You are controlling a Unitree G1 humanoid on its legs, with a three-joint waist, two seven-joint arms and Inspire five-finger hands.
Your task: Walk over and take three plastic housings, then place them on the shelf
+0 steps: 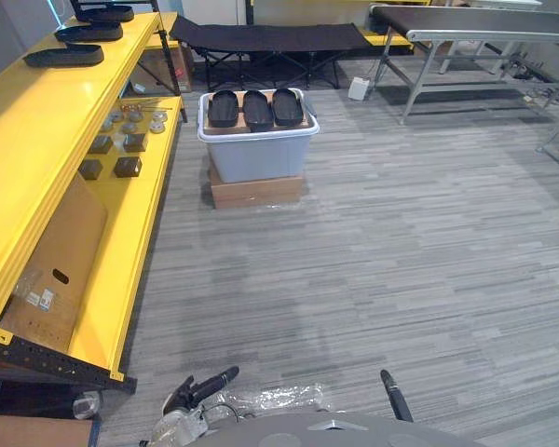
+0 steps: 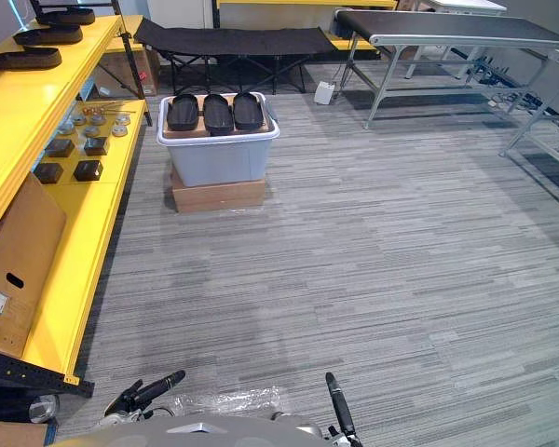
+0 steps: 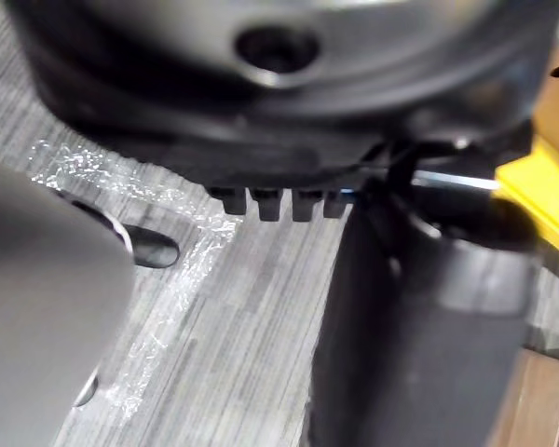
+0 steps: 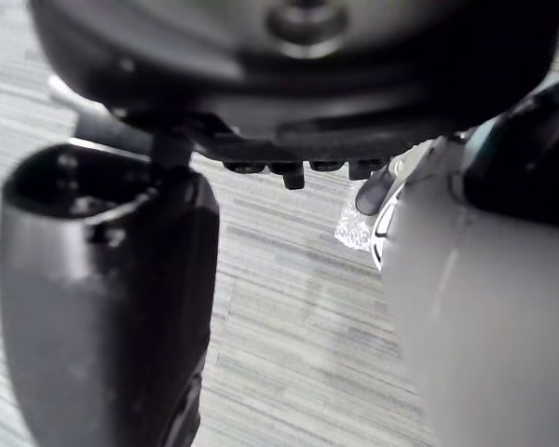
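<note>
Three black oval plastic housings lie side by side on top of a grey bin far ahead on the floor. The yellow shelf runs along my left, and three more black housings rest on its top level. My left hand hangs low at the near edge with straight fingers and holds nothing; its thumb looms in the left wrist view. My right hand also hangs low, open and empty, with its thumb over the floor.
The bin stands on a flat cardboard box. A black folding cot and a metal-framed table line the back. Small dark blocks and a cardboard sheet sit on the lower shelf. Clear plastic wrap lies by my feet.
</note>
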